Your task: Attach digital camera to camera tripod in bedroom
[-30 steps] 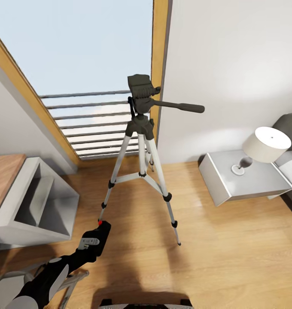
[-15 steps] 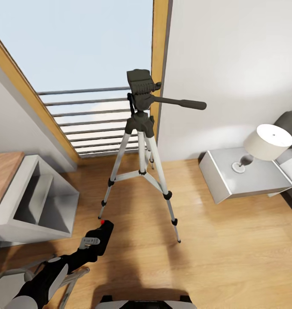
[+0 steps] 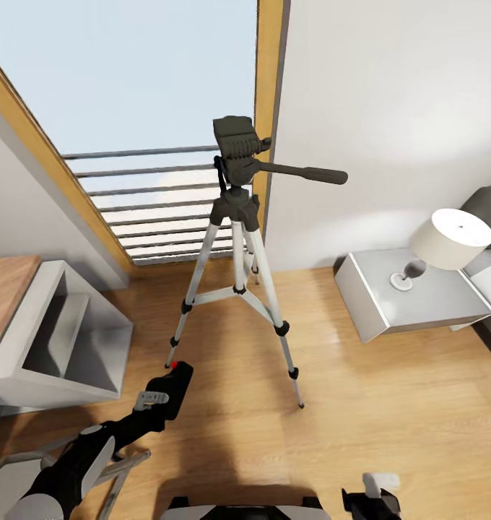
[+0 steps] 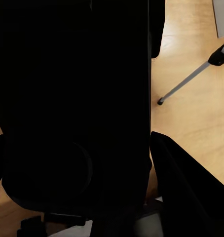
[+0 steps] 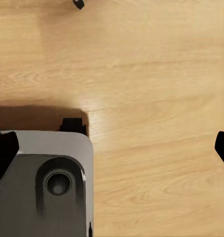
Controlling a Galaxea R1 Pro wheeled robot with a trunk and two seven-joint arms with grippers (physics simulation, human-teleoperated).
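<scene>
The camera tripod (image 3: 236, 217) stands on the wood floor in front of the window, silver legs spread, black head (image 3: 235, 144) bare on top, pan handle (image 3: 307, 174) pointing right. My left gripper (image 3: 159, 404) is shut on the black digital camera (image 3: 171, 386), whose red button (image 3: 174, 365) faces the tripod's near-left foot, low and well below the head. In the left wrist view the camera's dark body (image 4: 72, 108) blocks most of the picture, with a tripod leg (image 4: 188, 84) beside it. My right gripper (image 3: 372, 497) (image 5: 112, 148) is low at the right, open over bare floor.
A grey nightstand (image 3: 411, 303) with a white lamp (image 3: 448, 242) stands at the right, the bed (image 3: 487, 217) behind it. A grey open shelf unit (image 3: 65, 339) and wood top (image 3: 3, 296) are at the left. A low grey metal frame (image 3: 123, 462) lies by my left arm.
The view tilted slightly at first. My left gripper has lifted the camera a little toward the tripod's near foot. My right gripper has come into the head view at the lower right.
</scene>
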